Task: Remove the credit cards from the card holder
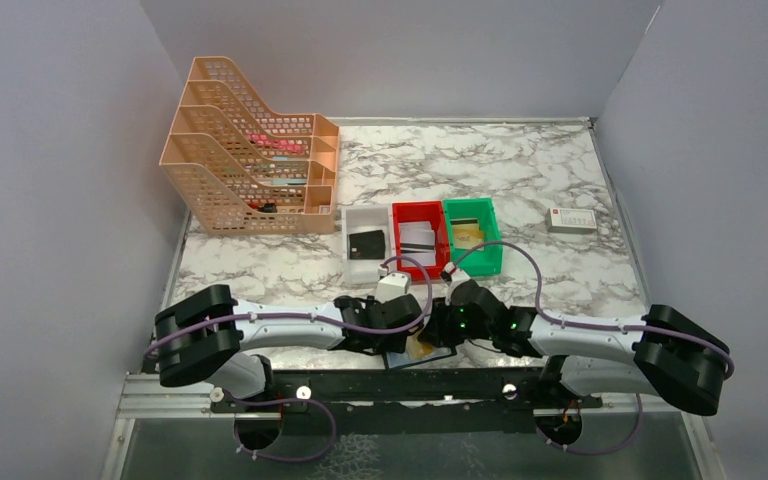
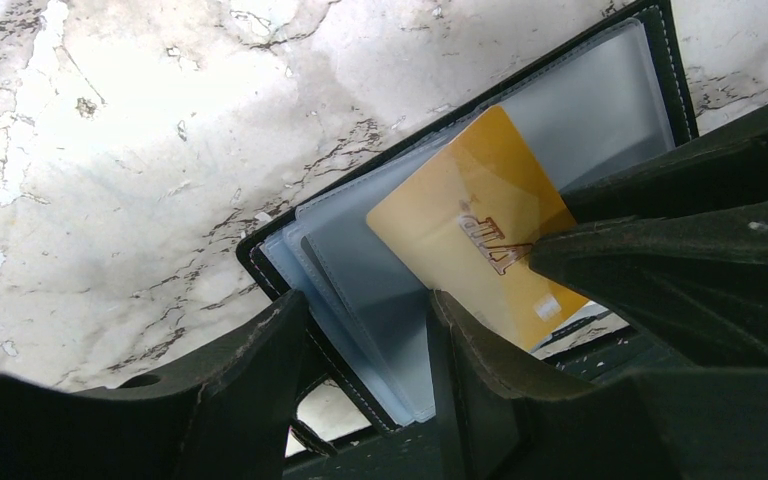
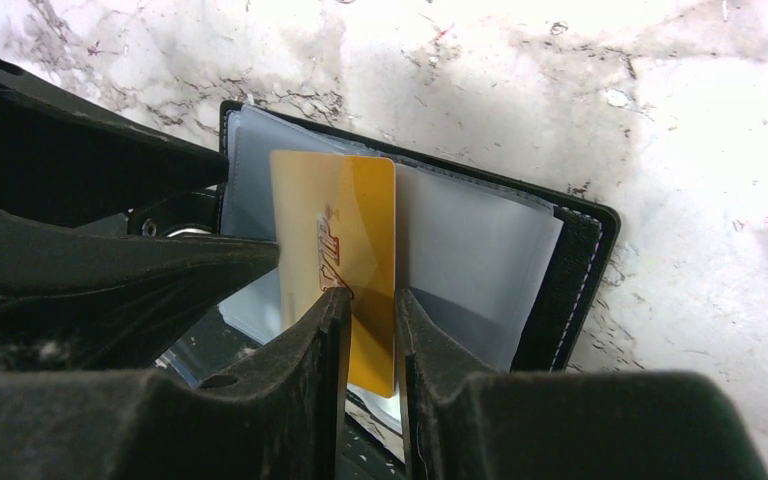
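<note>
You have 2 grippers meeting over 1 flat black folding card holder [image 3: 582, 270] that lies open on the white marble-patterned table [image 3: 660, 100], its clear blue-grey plastic sleeves fanned out. Your left gripper [image 2: 368, 300] has its 2 fingers standing apart. They straddle the holder's near corner, and the sleeves show in the gap between them. Your right gripper [image 3: 372, 295] comes in from the opposite side, and 1 thin tan-gold credit card [image 3: 330, 200] sits in the narrow gap between its 2 fingers. The card's far end lies on top of the sleeves. Neither wrist view lets you tell whether the pads press on the card.

Just beyond both grippers, 3 small open plastic bins stand side by side. There is 1 white bin [image 1: 368, 215] holding 1 black square piece [image 1: 366, 244], 1 red bin [image 1: 397, 240] and 1 green bin [image 1: 493, 240].

Further beyond and to the right of your right gripper lies 1 small white box with a red mark [image 1: 571, 220]. Well beyond and to the left of your left gripper stands 1 peach mesh tiered file organiser [image 1: 250, 160].
</note>
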Controlling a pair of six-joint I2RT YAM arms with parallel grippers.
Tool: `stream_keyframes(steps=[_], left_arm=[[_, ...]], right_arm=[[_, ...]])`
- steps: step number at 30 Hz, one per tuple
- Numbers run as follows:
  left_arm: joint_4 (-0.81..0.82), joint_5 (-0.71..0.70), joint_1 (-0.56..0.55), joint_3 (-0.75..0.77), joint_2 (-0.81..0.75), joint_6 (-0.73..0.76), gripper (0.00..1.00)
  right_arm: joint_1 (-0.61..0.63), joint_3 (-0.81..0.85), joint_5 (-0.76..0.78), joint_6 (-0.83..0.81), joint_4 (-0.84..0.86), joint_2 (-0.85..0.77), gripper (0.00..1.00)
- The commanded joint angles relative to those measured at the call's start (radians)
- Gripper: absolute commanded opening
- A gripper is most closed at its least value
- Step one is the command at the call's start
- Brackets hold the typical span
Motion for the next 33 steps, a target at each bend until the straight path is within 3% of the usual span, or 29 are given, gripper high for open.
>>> stream_keyframes(steps=[1,9,23,26,30,33], left_arm=[[-0.061,-0.026,-0.003,-0.042,-0.013,-0.011,0.52],[-0.061,-0.033,-0.002,-0.037,-0.01,-0.006,0.52],[-0.056,-0.031,-0.003,-0.043,-0.024,-0.009,0.52],[-0.057,-0.034,-0.003,-0.045,-0.031,-0.009,0.52],[-0.058,-0.036,-0.003,-0.044,-0.034,-0.013,0.52],[-0.058,-0.038,-0.002,-0.048,-0.04,-0.015,0.52]], right_arm=[[0.003,0.003,-0.049,-0.006,0.025,0.009,0.29],[0.003,-0.006,-0.031,-0.006,0.005,-0.021,0.38],[0.003,-0.003,-0.053,-0.001,0.028,0.005,0.45],[0.002,-0.011,-0.072,0.006,0.052,-0.005,0.41],[0.004,-0.015,-0.007,0.024,0.014,-0.036,0.2],[0.002,-0.005,0.089,0.027,-0.076,-0.079,0.15]])
